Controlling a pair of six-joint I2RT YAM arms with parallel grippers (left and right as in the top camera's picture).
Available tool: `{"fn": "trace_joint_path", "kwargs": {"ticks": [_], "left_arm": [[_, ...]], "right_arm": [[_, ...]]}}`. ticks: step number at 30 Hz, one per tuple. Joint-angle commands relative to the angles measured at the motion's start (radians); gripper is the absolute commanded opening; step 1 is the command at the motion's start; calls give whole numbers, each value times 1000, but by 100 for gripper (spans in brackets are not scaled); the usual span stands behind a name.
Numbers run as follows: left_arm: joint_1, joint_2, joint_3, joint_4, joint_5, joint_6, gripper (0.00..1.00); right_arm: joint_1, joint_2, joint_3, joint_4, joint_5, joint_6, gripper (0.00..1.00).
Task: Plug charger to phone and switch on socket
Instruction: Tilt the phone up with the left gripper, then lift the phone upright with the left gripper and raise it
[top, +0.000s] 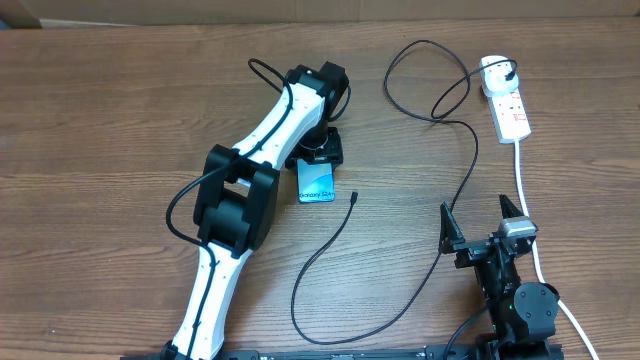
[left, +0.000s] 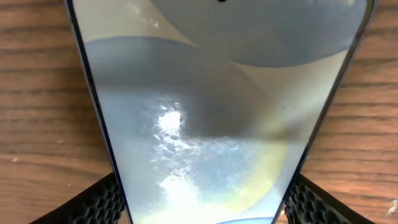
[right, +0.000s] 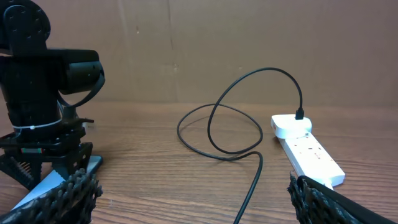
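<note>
The phone (top: 316, 183), with a light blue-teal screen, lies flat on the wood table left of centre. My left gripper (top: 322, 150) sits at its far end, and in the left wrist view (left: 202, 208) both black fingers press the dark edges of the phone (left: 205, 112). The charger's thin black cable (top: 470, 170) runs from the white adapter (top: 495, 72) plugged into the socket (top: 512, 108), loops, and ends in a connector tip (top: 354, 196) lying just right of the phone. My right gripper (top: 478, 212) is open and empty at the front right; in its view (right: 193, 202) the cable (right: 249, 180) passes between its fingers.
The socket's thick white cord (top: 525, 185) runs down the right side past my right arm to the front edge. The socket (right: 308, 152) and adapter (right: 291, 126) stand ahead right of the right gripper, and the left arm (right: 43, 93) is at the left over the phone (right: 93, 163). A brown wall backs the table.
</note>
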Motion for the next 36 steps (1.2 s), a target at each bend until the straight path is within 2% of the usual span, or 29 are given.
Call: {"fn": "trace_joint_path", "kwargs": {"ticks": [1,4,10,13,22,32,36], "left_arm": [[24,21,105,-45,27,1,71],[35,21,183,-92,43,2,71],[61,19,313,-156,164,21,71],[89,19,365,-164,337,58,71],[163,19,377,-169,645,57,69],[254,19,377,-169,1176,58,70],[288,19,377,-169,1315,58,70]], "right_arm": [[4,-8,-10,6,9,-4,100],[4,-8,-10,6,9,-5,100],[4,-8,-10,6,9,-5,100],[4,-8,-10,6,9,-5,100],[4,-8,-10,6,9,-5,100],[4,-8,-10,6,9,-5,100],[4,-8,-10,6,9,-5,100]]}}
